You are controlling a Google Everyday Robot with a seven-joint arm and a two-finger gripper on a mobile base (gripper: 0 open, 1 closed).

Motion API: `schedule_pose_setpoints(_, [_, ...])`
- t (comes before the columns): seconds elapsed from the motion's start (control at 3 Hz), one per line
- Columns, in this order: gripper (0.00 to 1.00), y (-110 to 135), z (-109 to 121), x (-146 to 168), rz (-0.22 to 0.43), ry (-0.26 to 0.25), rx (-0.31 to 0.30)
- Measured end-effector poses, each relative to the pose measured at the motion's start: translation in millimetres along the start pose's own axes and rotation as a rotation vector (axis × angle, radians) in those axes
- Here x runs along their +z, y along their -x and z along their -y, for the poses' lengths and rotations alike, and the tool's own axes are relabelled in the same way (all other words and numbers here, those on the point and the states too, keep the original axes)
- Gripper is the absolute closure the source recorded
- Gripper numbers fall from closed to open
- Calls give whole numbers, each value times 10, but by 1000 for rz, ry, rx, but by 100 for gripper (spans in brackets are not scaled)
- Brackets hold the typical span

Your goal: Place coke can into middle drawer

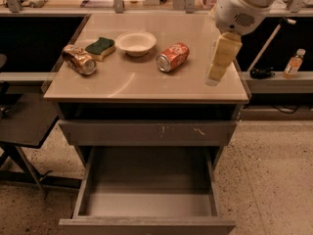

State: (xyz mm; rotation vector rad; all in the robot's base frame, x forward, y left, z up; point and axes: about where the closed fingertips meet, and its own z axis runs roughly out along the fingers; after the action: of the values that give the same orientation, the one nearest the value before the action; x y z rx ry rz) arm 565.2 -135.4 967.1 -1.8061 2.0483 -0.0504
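Coke can point(173, 57) not yet grasped; gripper point(214, 77) hung over the bench point(146, 88).
Can is laid sideways between bowl point(136, 43) and gripper, axis diagonal; gripper state cannot be told; middle drawer point(146, 225) open below.

Your pale gripper point(215, 72) hangs over right part of flat tan cabinet top point(146, 84). Everything on top lies left of claw.
- Nearest, left of claw: small red coke can point(172, 57), white lettering, on its side.
- Further left, slightly behind: shallow round white bowl point(136, 42), upright.
- Left of bowl: green-topped rectangular sponge point(100, 47).
- Farthest from claw, by left edge: dented brownish-gold can point(78, 60), on its side, just beside sponge.
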Motion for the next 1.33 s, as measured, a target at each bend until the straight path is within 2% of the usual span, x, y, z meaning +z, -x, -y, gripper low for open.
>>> schedule_pose_setpoints(0.33, [0, 389, 399, 473, 37, 41, -47])
schedule_pose_setpoints(0.67, [0, 636, 714, 944, 52, 87, -75])
schedule_pose_setpoints(1.0, [0, 675, 814, 1023, 64, 81, -70])
schedule_pose_setpoints(1.33, [0, 451, 830, 1072, 81, 84, -22])
